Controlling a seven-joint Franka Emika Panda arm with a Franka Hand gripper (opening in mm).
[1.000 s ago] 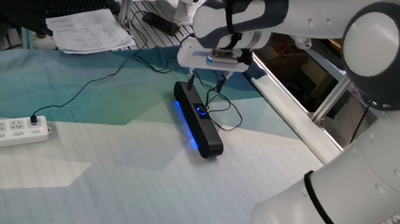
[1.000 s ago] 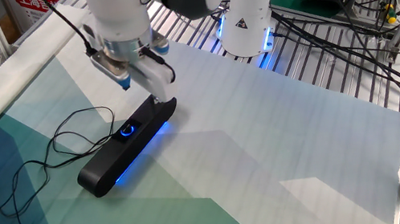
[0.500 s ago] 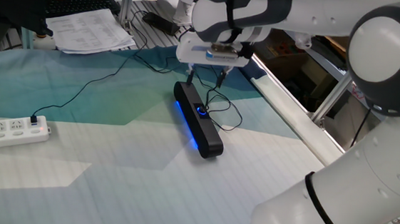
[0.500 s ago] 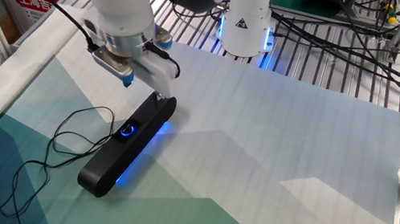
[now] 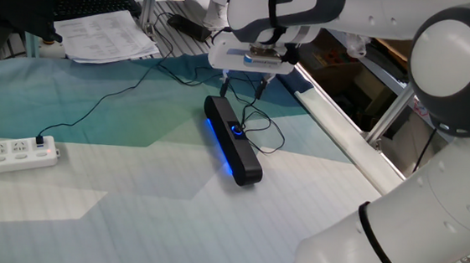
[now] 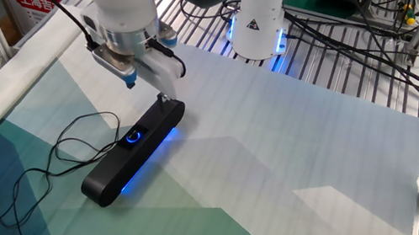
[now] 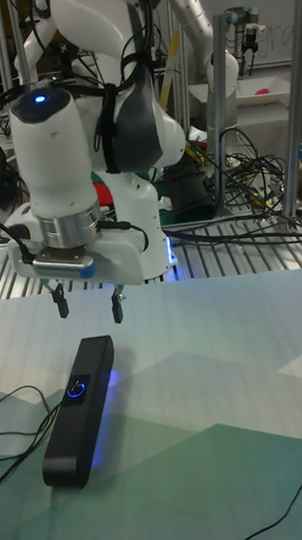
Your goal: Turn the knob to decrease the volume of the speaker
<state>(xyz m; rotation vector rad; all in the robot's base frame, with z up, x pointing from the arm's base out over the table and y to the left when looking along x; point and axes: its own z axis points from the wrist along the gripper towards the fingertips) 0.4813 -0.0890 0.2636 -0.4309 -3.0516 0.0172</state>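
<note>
While your pincer [image 7: 87, 305] hangs open and empty above the far end of the speaker [image 7: 79, 408], nothing touches the knob [image 7: 76, 389]. The speaker lies flat on the desk [image 6: 302, 162], knob glowing blue at its middle.

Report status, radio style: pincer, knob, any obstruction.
Pincer open, empty, hovering above the speaker. Knob lit blue, untouched. Thin cable beside the speaker; nothing blocking the knob.
</note>
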